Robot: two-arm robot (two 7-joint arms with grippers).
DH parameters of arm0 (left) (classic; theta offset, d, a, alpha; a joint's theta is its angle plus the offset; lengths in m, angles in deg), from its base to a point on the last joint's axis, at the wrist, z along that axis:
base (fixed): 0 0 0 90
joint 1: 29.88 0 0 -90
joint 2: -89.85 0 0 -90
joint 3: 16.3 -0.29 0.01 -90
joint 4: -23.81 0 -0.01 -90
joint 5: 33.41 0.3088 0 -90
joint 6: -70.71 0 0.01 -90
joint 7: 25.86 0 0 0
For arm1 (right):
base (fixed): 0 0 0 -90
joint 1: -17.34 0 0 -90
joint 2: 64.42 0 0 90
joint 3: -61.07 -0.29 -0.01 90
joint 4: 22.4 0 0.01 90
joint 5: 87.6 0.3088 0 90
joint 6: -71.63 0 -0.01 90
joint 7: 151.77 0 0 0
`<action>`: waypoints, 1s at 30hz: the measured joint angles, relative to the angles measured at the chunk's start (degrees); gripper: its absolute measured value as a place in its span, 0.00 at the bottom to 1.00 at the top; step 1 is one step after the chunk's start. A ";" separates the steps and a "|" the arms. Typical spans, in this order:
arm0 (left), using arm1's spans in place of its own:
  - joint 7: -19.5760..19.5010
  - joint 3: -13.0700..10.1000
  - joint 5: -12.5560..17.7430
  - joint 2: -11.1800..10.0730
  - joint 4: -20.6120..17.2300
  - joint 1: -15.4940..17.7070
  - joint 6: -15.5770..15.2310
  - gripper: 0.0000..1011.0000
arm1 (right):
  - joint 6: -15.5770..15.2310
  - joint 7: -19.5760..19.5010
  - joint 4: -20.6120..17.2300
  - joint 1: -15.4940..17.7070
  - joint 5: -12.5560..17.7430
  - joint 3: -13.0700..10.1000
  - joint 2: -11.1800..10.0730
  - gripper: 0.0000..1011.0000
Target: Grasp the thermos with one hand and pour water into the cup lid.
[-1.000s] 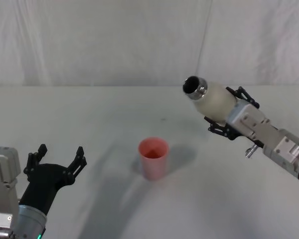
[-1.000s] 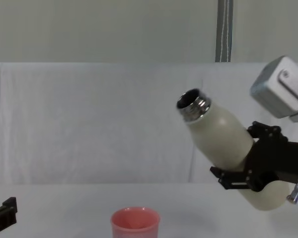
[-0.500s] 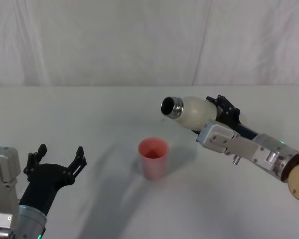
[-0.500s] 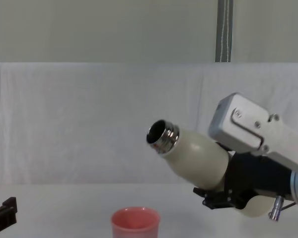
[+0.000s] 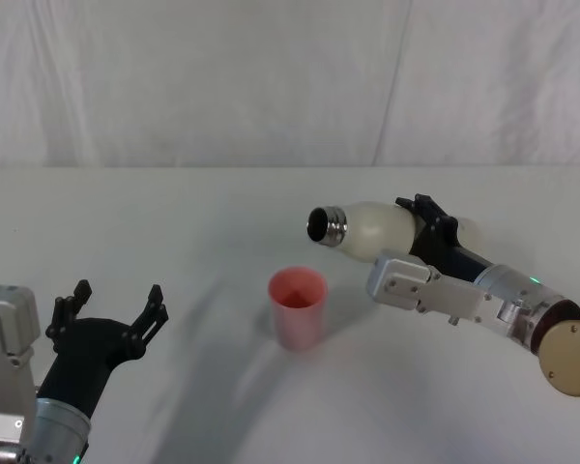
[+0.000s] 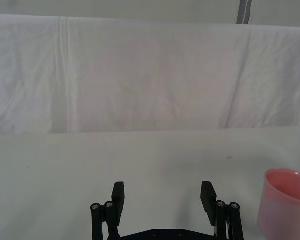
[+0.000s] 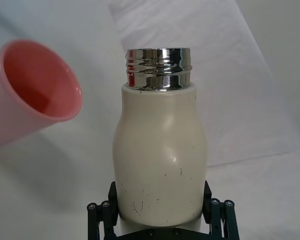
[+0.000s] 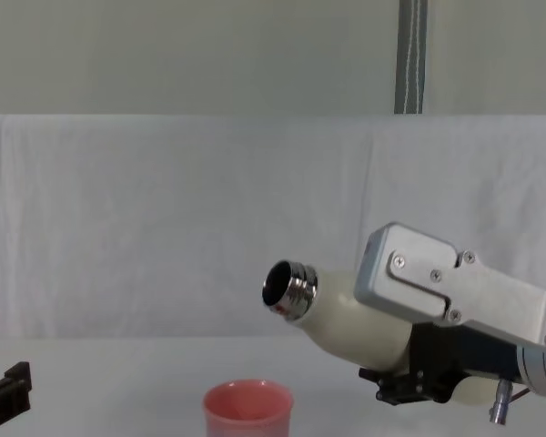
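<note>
The right gripper (image 5: 427, 232) is clamped on the tilted cream thermos (image 5: 367, 224). Its steel neck (image 8: 289, 289) hangs above the pink cup lid. The left gripper (image 5: 111, 311) rests parked, fingers apart.

no readable text, labels or numbers

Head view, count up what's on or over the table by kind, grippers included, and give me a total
Thermos: 1, cream-white, tilted, clamped in the right gripper
Cup lid: 1, pink, upright on the table
Grippers: 2, the right gripper on the thermos, the left gripper open at the near left
Total: 4
</note>
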 joint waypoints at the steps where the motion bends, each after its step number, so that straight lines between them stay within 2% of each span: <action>1: 0.00 0.00 0.00 0.00 0.00 0.00 0.00 0.99 | -0.30 -0.18 0.03 -0.11 -0.87 0.29 -0.11 0.94; 7: 0.00 0.00 0.00 0.00 0.00 0.00 0.00 0.99 | -0.92 -0.81 0.07 -0.19 -3.09 0.99 -0.37 0.94; 17: 0.00 0.00 0.00 0.00 0.00 0.00 0.00 0.99 | -0.67 -4.34 -0.28 0.87 -6.98 1.22 -0.67 0.94; 30: 0.00 0.00 0.00 0.00 0.00 0.00 0.00 0.99 | -0.19 -4.58 -0.51 0.77 -9.43 1.88 -0.88 0.94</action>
